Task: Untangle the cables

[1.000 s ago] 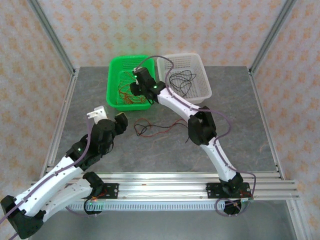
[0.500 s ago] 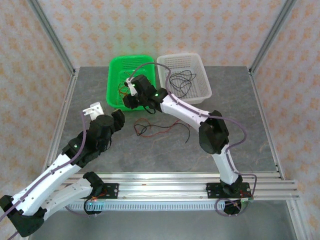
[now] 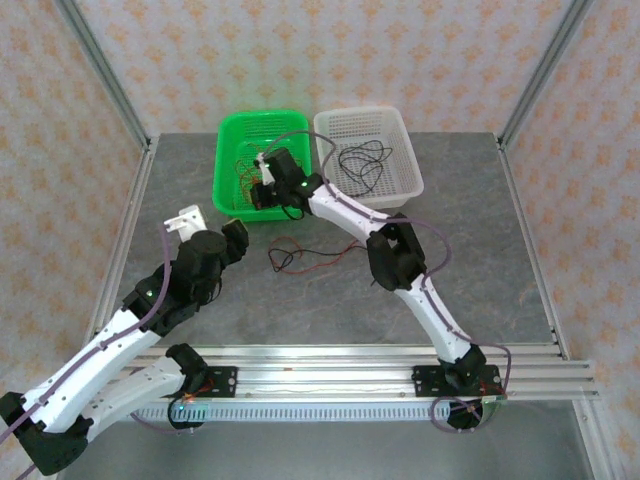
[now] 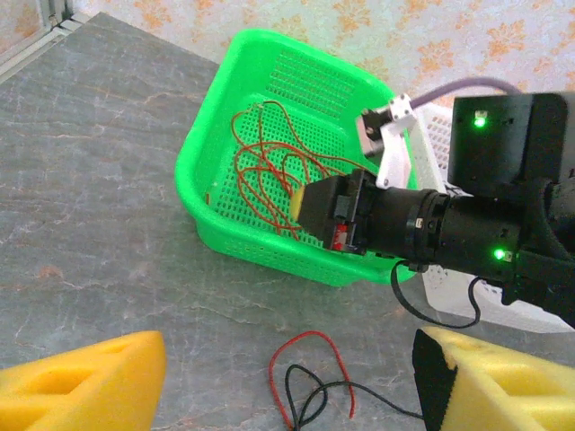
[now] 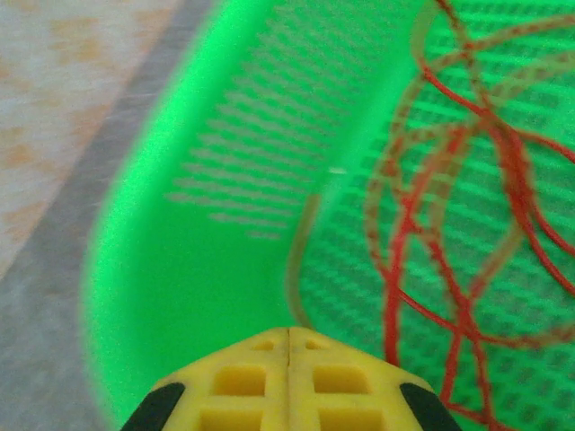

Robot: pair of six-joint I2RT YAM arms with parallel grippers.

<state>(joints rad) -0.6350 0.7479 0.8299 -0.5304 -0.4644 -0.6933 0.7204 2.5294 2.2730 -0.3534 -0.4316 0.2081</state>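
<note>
Right gripper (image 5: pixel 287 337) back inside green basket (image 3: pixel 224 170), jaws closed | cables (image 3: pixel 287 258) stretch left-right

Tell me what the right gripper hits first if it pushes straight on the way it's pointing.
Likely the red cables: a blurred strand lies just ahead of the shut right gripper. Behind it is the mesh of the green basket, where floor meets side wall. Depth is unclear in the wrist view.

The table (image 3: pixel 480 270) has a grey, marbled surface. Beige walls (image 3: pixel 420 50) with a repeating orange floral pattern enclose it. Aluminium posts (image 3: pixel 105 75) stand at the rear corners. An aluminium rail (image 3: pixel 330 365) spans the near edge. Lighting is even.
</note>
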